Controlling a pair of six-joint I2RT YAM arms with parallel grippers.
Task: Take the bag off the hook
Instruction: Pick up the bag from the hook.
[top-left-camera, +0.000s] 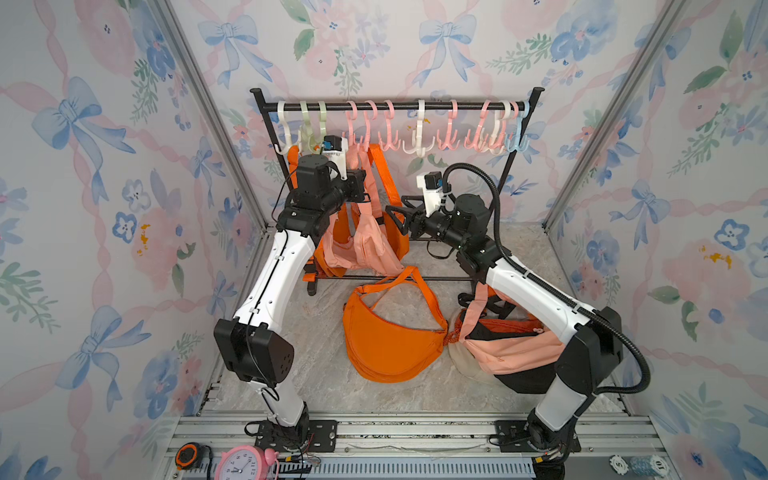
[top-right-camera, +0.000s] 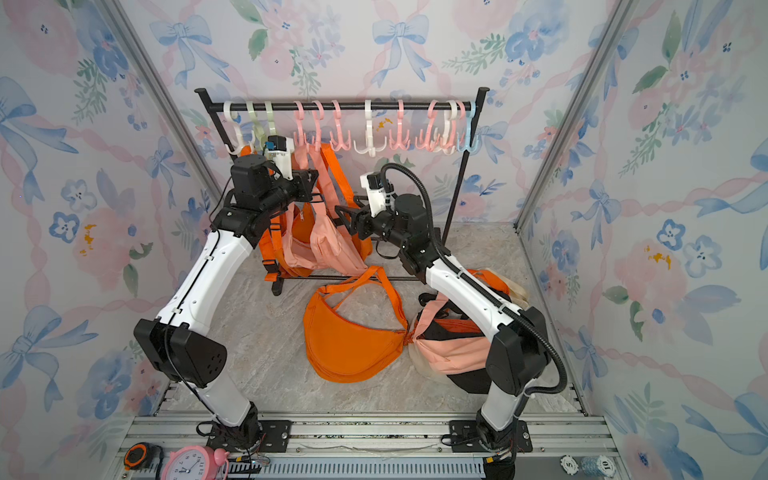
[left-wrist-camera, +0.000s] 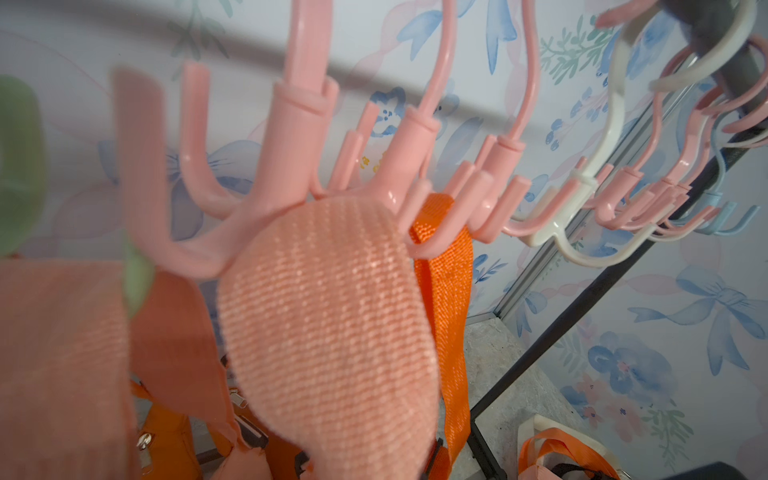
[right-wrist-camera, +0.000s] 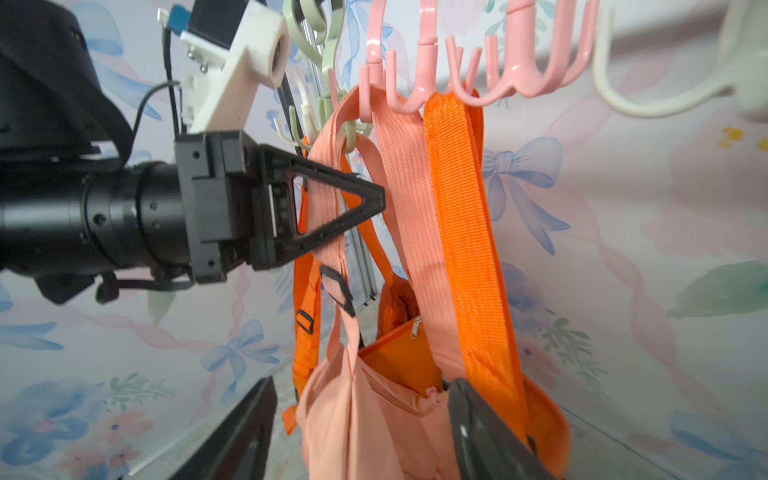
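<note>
A peach bag (top-left-camera: 365, 245) (top-right-camera: 316, 245) hangs by its peach strap (left-wrist-camera: 328, 324) from a pink hook (right-wrist-camera: 374, 95) (left-wrist-camera: 291, 166) near the rack's left end. My left gripper (right-wrist-camera: 370, 203) (top-left-camera: 363, 195) is shut on that strap a little below the hook. My right gripper (top-left-camera: 397, 210) (right-wrist-camera: 365, 432) comes in from the right, lower down. It stands open with its fingers (right-wrist-camera: 486, 428) still short of the peach bag, to its right. An orange bag's strap (right-wrist-camera: 461, 232) hangs from the neighbouring pink hook, right against the peach one.
The black rack bar (top-left-camera: 395, 106) carries several pink, white, green and blue hooks. An orange bag (top-left-camera: 390, 345) lies on the floor in the middle, and a pile of bags (top-left-camera: 511, 349) lies under the right arm. A pink clock (top-left-camera: 241, 463) stands at the front edge.
</note>
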